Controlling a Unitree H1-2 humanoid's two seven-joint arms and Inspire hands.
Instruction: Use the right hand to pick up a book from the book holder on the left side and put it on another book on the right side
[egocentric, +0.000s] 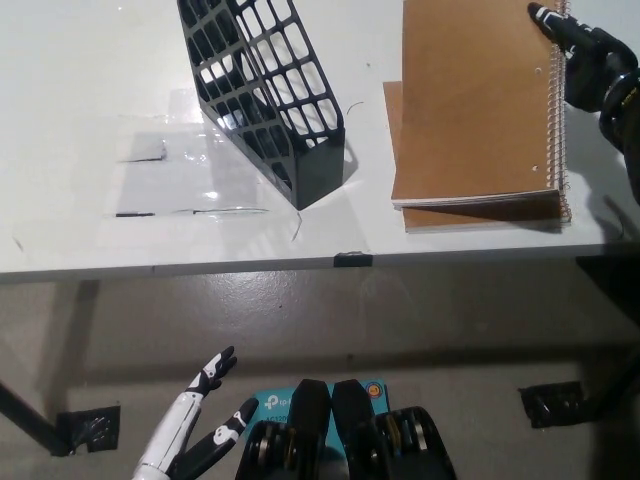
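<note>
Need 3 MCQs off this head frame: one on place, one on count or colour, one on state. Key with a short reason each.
1. Where does the top notebook lie?
A. inside the book holder
B. on the lower notebook
C. on the floor

2. How many brown notebooks are on the table?
A. one
B. two
C. four

3. What state is the black book holder in?
A. empty
B. holding a book
C. lying flat on its side

Key:
1 B, it covers most of the lower notebook, whose edges show below and at its left.
2 B, only those two show.
3 A, the table shows through its mesh; the right hand is at the top notebook's spiral edge, the left hand is down below the table.
</note>
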